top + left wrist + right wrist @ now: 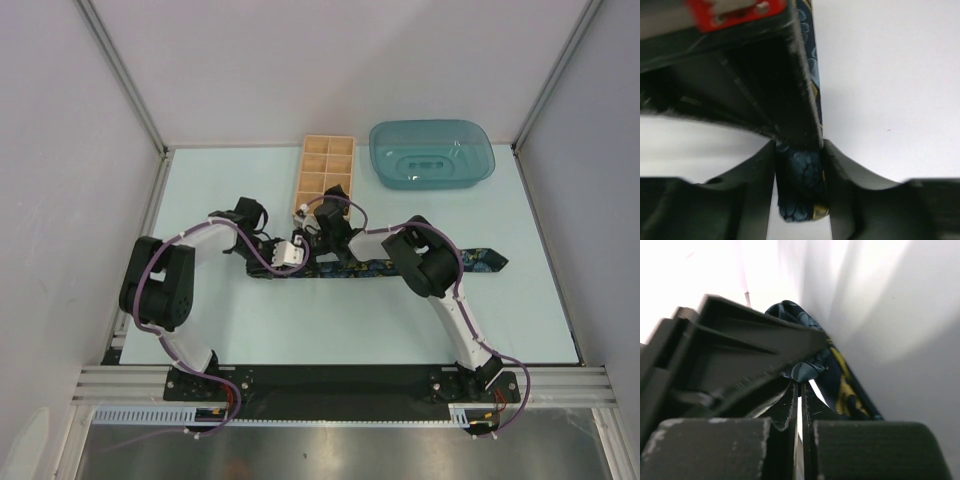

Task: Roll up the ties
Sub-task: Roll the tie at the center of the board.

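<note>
A dark tie point(478, 260) with blue and yellow speckles lies flat across the table's middle, its wide pointed end to the right. My left gripper point(300, 252) stands over its left part. In the left wrist view the tie's folded end point(802, 185) fills the space between my left gripper's point(799, 146) fingers, with a thin sliver of light low on the left side. My right gripper point(335, 243) is right beside it, its black body point(740, 75) crowding that view. The right gripper point(801, 385) is shut, its tips against a fold of the tie point(840, 375).
A compartmented wooden box point(325, 172) stands just behind the two grippers. A teal plastic tray point(432, 152) sits at the back right. White walls close in the table on three sides. The left gripper's housing point(740, 350) fills the left of the right wrist view.
</note>
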`<move>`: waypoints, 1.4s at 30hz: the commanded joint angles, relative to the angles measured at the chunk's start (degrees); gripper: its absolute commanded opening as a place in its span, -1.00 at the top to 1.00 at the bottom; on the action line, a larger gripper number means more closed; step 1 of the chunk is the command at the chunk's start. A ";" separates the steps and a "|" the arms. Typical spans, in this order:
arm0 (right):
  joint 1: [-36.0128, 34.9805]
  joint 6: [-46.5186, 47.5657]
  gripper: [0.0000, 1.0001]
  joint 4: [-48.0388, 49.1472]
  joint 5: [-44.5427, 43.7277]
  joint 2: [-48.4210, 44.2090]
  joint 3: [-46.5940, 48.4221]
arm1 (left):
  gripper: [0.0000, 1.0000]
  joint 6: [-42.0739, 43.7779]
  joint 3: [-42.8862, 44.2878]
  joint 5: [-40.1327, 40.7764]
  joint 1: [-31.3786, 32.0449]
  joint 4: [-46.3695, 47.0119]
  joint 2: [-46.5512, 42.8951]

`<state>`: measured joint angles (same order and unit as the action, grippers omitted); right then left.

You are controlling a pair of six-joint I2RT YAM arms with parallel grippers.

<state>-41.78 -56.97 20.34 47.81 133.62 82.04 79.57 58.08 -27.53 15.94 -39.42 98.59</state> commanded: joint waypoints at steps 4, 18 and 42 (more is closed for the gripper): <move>1.52 7.39 1.00 -5.65 -1.05 -0.99 0.14 | -0.26 -2.93 5.35 -2.70 -5.65 -4.52 1.00; 1.61 7.84 1.00 -6.62 -2.72 -1.17 -1.27 | -0.47 -1.43 3.52 -8.68 -9.09 -5.32 -1.29; 1.44 9.42 1.00 -7.33 -2.46 -1.87 -1.27 | 0.20 -9.52 12.58 -2.63 2.86 -9.36 6.79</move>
<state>-40.42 -49.45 14.50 47.00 133.58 81.43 72.47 68.62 -32.40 17.58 -48.71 103.22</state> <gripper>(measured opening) 0.015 0.409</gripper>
